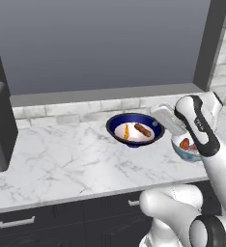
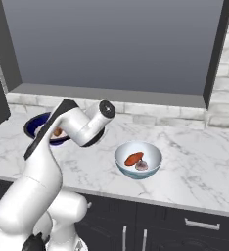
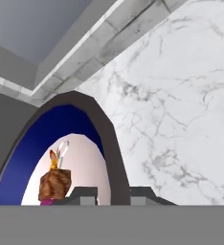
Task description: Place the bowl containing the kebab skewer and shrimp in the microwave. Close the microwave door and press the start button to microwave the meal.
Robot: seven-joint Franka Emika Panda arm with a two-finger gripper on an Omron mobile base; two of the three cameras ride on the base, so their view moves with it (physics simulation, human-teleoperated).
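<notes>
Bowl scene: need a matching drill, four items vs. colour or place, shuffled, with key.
Items:
1. bowl
2. kebab skewer
3. shrimp
4. second bowl

Descriptions:
A. thin orange piece lying in the white interior
B. pale bowl nearer the counter's front edge, holding a reddish piece
C. dark blue outside, white inside, near the backsplash
D. thick brown chunk beside the orange piece

Pairs: 1-C, 2-D, 3-A, 4-B
</notes>
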